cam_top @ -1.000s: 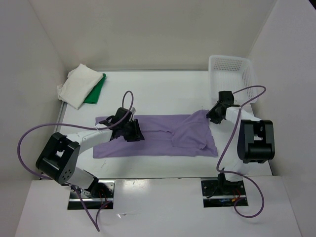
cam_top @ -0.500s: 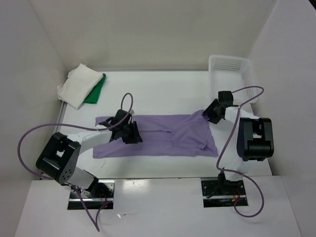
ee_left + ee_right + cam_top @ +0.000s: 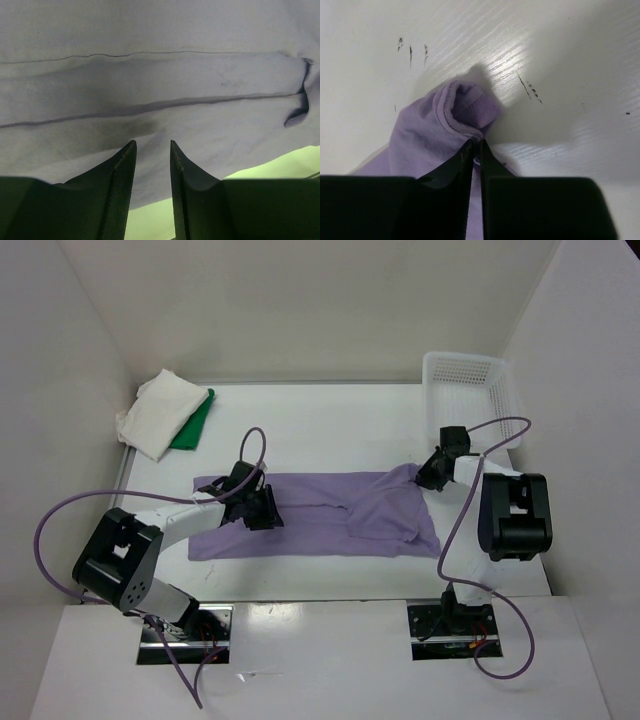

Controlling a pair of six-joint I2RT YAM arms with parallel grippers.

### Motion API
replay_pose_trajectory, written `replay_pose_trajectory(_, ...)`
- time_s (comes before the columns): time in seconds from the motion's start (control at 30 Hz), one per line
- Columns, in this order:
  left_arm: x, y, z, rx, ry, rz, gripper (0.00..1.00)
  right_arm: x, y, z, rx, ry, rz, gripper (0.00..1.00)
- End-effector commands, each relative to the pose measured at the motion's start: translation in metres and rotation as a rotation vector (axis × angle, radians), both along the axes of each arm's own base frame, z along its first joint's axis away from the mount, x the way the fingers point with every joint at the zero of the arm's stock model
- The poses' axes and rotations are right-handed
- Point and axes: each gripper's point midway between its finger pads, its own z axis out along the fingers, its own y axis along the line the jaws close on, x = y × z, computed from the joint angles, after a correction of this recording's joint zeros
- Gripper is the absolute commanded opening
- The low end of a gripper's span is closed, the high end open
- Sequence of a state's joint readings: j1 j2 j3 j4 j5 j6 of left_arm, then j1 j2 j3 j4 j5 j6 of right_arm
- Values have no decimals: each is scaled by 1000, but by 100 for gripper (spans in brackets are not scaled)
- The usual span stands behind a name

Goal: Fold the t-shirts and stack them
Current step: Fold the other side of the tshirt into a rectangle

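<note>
1. Top view: the light purple cloth t-shirt [image 3: 310, 525] is lying spread across the white counter [image 3: 330, 430]. The left gripper [image 3: 258, 508] is hanging low over its left half, and the right gripper [image 3: 428, 473] is at its far-right corner.
2. Left wrist: jaws are standing apart over flat cloth, holding nothing; probably best used pinning that side.
3. Right wrist: jaws are clamping the bunched hem. Lifting low and carrying it leftward should be keeping the edges aligned.
</note>
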State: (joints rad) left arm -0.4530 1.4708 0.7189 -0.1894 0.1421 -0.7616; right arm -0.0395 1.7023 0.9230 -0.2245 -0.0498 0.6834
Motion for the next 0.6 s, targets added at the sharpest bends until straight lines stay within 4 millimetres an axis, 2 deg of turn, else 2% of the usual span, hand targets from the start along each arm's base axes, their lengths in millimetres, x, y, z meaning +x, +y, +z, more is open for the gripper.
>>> replay_pose_trajectory(0.0,1,9,-1,35,-11,18,39,12,0,7,-9,-38,10,10)
replay_pose_trajectory(0.1,7,20,0,54,-20,57,36,20,0,21,-11,-83,10,0)
replay_pose_trajectory(0.17,8,28,-3,58,-11,81,36,26,0,39,-7,-123,2,0)
replay_pose_trajectory(0.37,16,46,-4,55,3,145,33,47,-9,70,-56,-179,-11,0)
replay_pose_trajectory(0.47,17,53,-4,51,15,168,31,58,-12,70,-63,-181,-16,0)
replay_pose_trajectory(0.5,20,57,-2,48,7,183,31,59,-12,65,-63,-174,-16,0)
replay_pose_trajectory(0.57,23,61,0,48,7,198,31,69,-14,72,-71,-199,-23,0)
